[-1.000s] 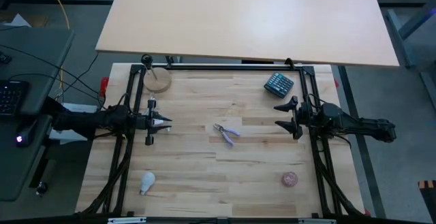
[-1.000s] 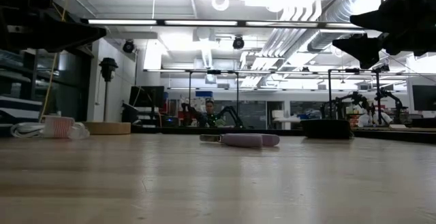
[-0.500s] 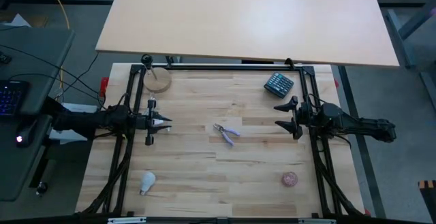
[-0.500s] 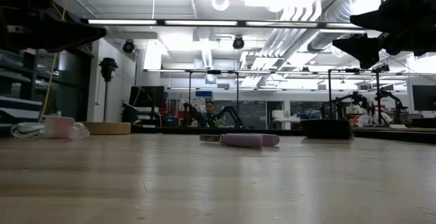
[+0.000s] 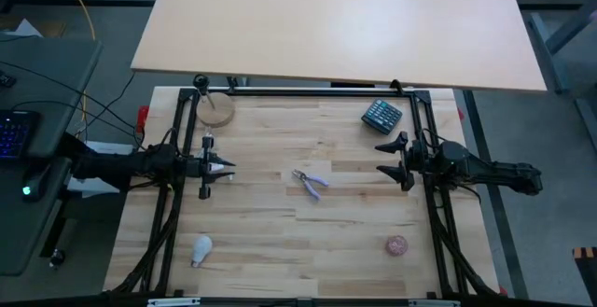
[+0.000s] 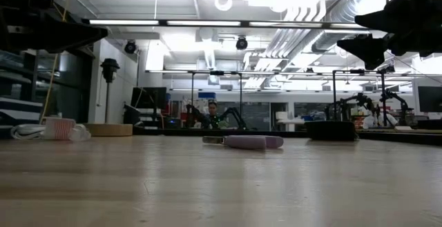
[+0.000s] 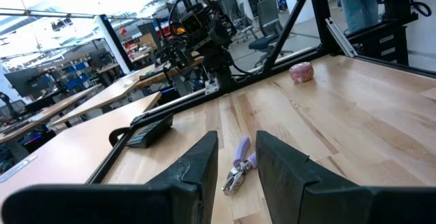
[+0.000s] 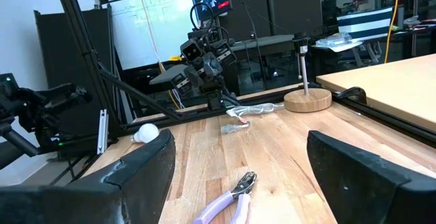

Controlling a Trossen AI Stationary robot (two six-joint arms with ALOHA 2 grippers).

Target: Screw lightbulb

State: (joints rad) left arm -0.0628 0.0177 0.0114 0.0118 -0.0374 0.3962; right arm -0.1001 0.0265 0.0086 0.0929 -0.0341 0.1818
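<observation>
The lightbulb point(image 5: 201, 248) just lies near the desk's point(image 5: 354, 228) front-left corner. Left gripper point(image 5: 227, 166) hovers empty with a narrow gap, right gripper point(image 5: 382, 160) wide open, empty too.

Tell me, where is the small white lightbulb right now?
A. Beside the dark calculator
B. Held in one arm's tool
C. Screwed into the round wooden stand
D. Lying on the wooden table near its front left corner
D: the small white lightbulb lies alone on the wooden table, apart from both tools.

No writing, label, brand or number can be read on anything in these views.
</observation>
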